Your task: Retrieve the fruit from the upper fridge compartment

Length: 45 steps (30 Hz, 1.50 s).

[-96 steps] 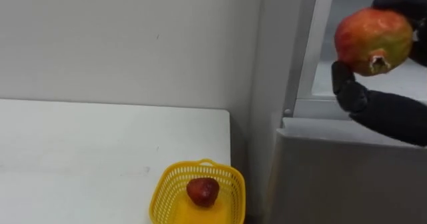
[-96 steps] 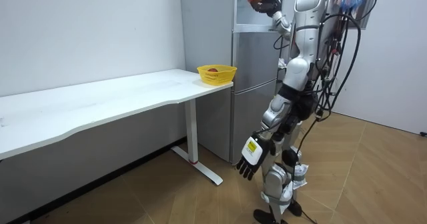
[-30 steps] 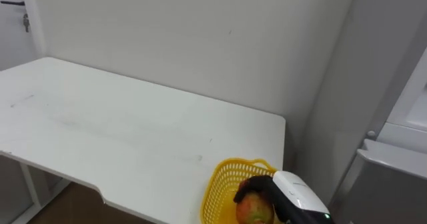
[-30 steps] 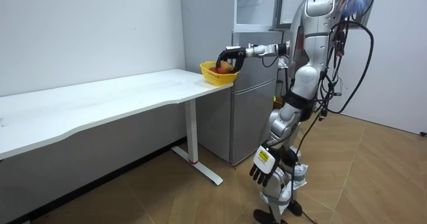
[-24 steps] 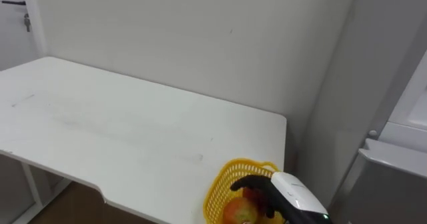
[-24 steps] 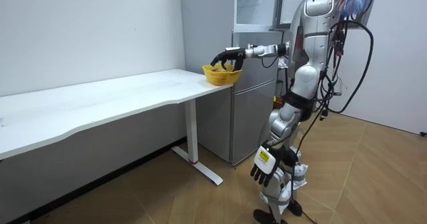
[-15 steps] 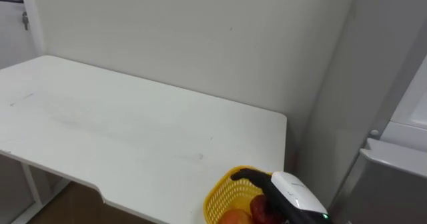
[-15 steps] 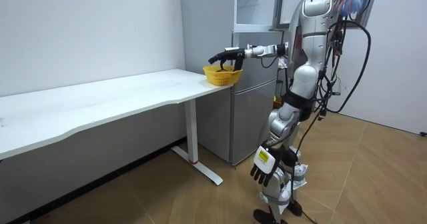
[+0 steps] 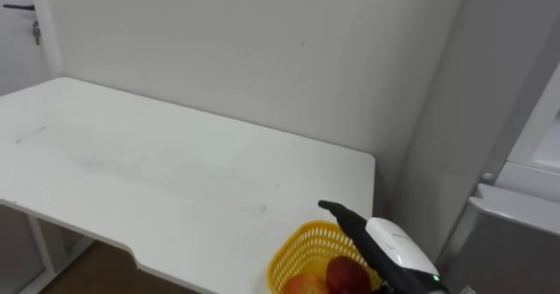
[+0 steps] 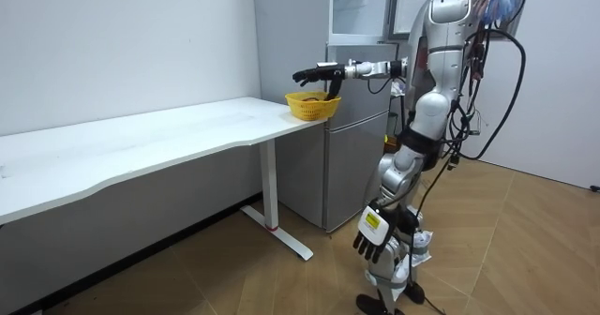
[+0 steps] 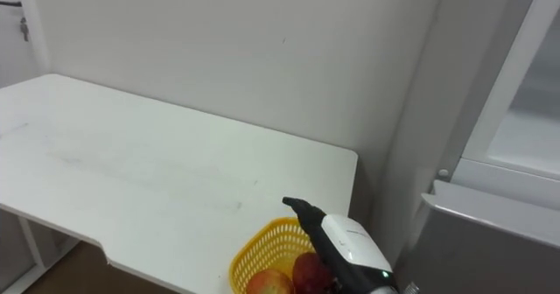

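Fruit [image 9: 307, 285] in yellow basket [image 9: 300, 248] is cut off below; right hand [image 10: 314, 73] hovers above, fingers [image 9: 333, 211] straight.

Legible text, numbers, signs: none. Label on left hand [image 10: 372, 232], near the fridge [image 10: 352, 146]: print too small to read.

A long white tabletop [image 9: 175, 176] on white metal legs [image 10: 272, 198] runs along the plain pale far wall [image 9: 262, 40]; herringbone wooden floor [image 10: 525, 259] lies beneath.
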Available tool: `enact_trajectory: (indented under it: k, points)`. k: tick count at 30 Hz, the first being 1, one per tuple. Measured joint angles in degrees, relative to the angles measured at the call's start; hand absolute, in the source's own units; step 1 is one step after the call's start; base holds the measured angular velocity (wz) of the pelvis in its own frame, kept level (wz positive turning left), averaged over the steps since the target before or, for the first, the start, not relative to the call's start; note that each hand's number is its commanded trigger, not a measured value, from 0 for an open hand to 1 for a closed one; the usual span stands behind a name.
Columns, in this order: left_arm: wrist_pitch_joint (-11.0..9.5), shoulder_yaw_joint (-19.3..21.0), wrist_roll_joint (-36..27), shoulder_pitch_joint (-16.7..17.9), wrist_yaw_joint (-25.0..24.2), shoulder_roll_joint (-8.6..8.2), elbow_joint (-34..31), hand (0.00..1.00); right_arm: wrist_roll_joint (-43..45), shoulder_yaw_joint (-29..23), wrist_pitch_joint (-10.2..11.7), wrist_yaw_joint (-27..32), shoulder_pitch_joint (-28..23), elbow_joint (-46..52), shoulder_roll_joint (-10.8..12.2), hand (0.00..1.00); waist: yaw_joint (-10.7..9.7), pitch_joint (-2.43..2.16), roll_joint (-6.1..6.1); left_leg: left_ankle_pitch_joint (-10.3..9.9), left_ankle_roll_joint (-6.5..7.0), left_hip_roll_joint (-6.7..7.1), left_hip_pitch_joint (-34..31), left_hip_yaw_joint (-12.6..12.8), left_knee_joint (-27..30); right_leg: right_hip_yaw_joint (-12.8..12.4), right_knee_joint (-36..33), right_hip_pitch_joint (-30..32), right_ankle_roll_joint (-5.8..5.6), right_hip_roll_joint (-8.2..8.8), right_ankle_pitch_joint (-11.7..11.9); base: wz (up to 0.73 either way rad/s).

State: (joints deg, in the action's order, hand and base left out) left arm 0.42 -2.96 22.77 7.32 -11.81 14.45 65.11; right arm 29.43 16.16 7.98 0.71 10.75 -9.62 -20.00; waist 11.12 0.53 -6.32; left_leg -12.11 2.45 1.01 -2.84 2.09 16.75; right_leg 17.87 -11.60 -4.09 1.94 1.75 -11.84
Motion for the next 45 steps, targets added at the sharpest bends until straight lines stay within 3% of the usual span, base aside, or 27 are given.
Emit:
enact_trajectory:
  k: [6,11,16,21,26,30,38,41,45]
  points:
    - [0.0,0.0,0.0,0.1,0.1,-0.39,0.0,0.00,-0.5,0.0,0.0,1.2,0.0,6.3,0.0,0.00,-0.5,0.12,0.77,0.0,0.00,0.02,0.1,0.2,-0.1,0.1,0.2,0.1,-0.04,0.04,0.0,0.00]
    - [0.0,-0.1,0.0,0.2,2.5,-0.56,0.0,0.00,-6.8,-0.2,0.1,2.0,0.0,11.4,0.4,0.00,-1.6,0.02,1.55,0.0,0.00,0.15,1.5,0.3,-1.5,-0.1,0.3,-0.8,-0.17,0.14,0.0,-0.02]
    - [-0.2,-0.1,0.0,-0.1,4.0,-0.54,0.1,0.00,-9.5,-3.0,0.3,2.8,0.2,15.1,0.5,0.00,-2.1,-0.20,1.05,0.0,0.00,0.05,1.5,1.4,-1.8,-0.6,0.1,-0.5,-0.20,0.22,-0.2,-0.06]
    - [-0.5,-0.1,-0.1,0.2,4.0,-0.57,0.2,0.00,-11.9,-6.2,0.5,4.1,0.3,21.6,2.1,0.00,-3.2,-0.35,0.81,0.0,0.01,-0.04,1.6,1.6,-1.9,-0.8,0.0,-0.4,-0.22,0.16,-0.1,-0.03]
    - [-0.5,-0.1,-0.1,0.6,4.5,-1.21,0.1,0.00,-11.7,-6.4,2.7,6.5,0.1,25.9,2.8,0.00,-4.0,0.02,1.70,-0.1,-0.04,-0.23,2.4,1.6,-2.0,-1.1,-0.2,-0.9,-0.16,0.05,-0.1,-0.01]
    - [-0.5,-0.2,-0.8,2.2,5.5,-2.26,0.4,0.00,-11.7,-6.4,2.8,8.6,-1.2,26.2,3.4,0.00,-5.2,-0.26,2.70,-0.1,-0.02,-0.24,2.5,1.9,-1.9,-1.3,-0.4,-0.8,-0.18,0.09,0.0,-0.03]
    - [-0.5,0.0,-0.8,4.9,7.5,-3.16,1.4,0.00,-11.7,-13.0,4.3,14.9,-7.1,31.8,6.8,0.00,-8.7,-0.64,3.40,-0.1,0.08,-0.49,2.6,3.5,-1.9,-3.4,-1.3,0.1,-0.18,-0.02,0.0,-0.11]
    - [-0.8,0.1,-0.8,5.7,7.9,-3.26,1.4,0.00,-11.6,-16.1,5.1,18.5,-8.1,34.4,6.8,0.00,-10.5,-0.81,3.58,-0.2,0.18,-0.49,2.9,4.0,-2.0,-3.9,-1.0,0.1,-0.25,-0.04,0.1,-0.09]
    - [-0.8,0.5,-0.7,5.8,8.0,-3.43,1.4,0.00,-11.1,-19.0,6.7,23.7,-9.3,37.1,6.8,0.00,-10.9,-1.08,3.96,-0.2,0.20,-0.61,4.3,5.5,-2.9,-5.6,-0.5,0.0,-0.32,-0.29,0.0,-0.20]
